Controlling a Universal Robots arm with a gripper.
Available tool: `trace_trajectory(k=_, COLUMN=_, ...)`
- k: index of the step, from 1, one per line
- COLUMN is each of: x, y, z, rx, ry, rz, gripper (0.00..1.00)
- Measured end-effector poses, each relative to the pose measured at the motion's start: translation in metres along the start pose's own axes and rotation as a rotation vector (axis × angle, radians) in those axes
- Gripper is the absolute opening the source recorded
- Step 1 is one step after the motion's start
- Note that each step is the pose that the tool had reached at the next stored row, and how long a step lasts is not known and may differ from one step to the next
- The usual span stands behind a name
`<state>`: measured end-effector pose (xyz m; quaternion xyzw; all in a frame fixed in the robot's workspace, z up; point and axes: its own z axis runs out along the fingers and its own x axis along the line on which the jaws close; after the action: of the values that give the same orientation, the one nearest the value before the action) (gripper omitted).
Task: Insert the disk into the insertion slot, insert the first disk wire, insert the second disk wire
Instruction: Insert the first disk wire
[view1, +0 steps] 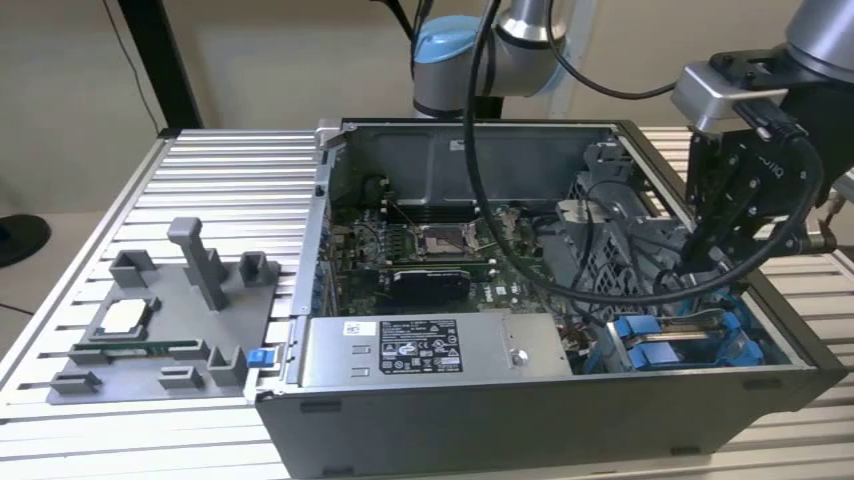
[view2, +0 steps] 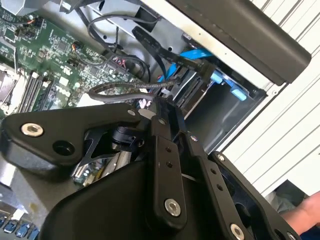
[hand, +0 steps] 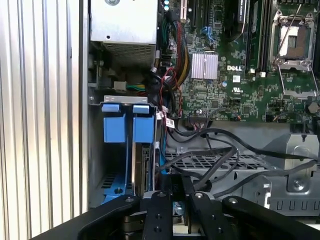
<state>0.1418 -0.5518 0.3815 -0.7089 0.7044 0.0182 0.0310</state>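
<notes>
Disk: apparently seated on edge in the insertion slot.
Jaws: drawn together just beside that slot, tips among black wires; whether they pinch one cannot be told.
Beyond: green circuit board, computer case, table.
Handling, judged: rigid, dense, sensitive to knocks; best held by its side edges, never by label or connector.

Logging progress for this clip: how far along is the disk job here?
Apparently done: the disk stands in the insertion slot, with its blue carrier tabs at the bay's mouth. In hand: the gripper hangs over the bay among black cables. Left: likely both wire steps; their connection can't be judged.
</notes>
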Motion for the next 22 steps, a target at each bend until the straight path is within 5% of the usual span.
trace_trajectory(k=4, x=0.0039, y=-0.0049, z=0.0008, rx=-0.0009, ry=0.0000, rz=0.000, gripper=0.00)
trace_trajectory(k=13, x=0.0259, y=-0.0052, z=0.0047, rx=-0.0047, ry=-0.0016, rz=0.000, gripper=0.00)
trace_trajectory(k=22, x=0.0412, y=-0.0073, z=0.0103, rx=-0.0351, ry=-0.0021, rz=0.003, gripper=0.00)
